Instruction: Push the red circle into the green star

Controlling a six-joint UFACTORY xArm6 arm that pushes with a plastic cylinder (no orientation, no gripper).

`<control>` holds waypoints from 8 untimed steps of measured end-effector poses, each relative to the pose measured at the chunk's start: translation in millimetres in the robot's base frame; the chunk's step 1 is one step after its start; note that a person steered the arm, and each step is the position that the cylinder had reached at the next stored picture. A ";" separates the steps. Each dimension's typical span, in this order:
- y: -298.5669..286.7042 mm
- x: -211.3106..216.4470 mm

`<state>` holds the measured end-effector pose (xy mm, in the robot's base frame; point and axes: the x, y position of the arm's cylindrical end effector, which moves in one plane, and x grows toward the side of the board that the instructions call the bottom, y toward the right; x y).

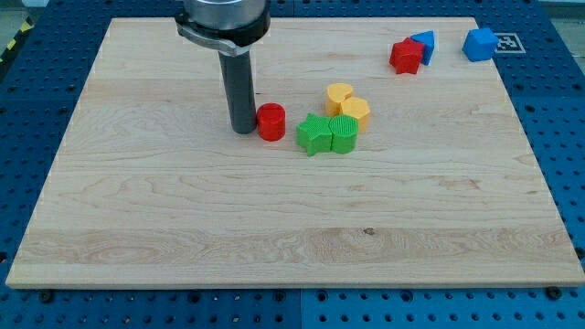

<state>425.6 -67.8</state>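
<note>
The red circle (271,122) is a short red cylinder near the middle of the wooden board (183,219). The green star (314,135) lies just to its lower right, with a small gap between them. My tip (243,129) rests on the board right against the red circle's left side. The dark rod rises from it to the view's top.
A second green block (344,133) touches the green star's right side. Two yellow blocks (339,95) (356,112) sit just above the green pair. At the top right are a red block (406,57), a blue block (424,43) behind it, and another blue block (479,43).
</note>
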 end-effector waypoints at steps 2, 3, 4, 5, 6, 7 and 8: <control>-20.6 -20.3; -20.6 -30.9; -11.7 -31.4; 3.9 -28.3; 19.0 -16.7; 26.1 -7.6; -1.6 -19.7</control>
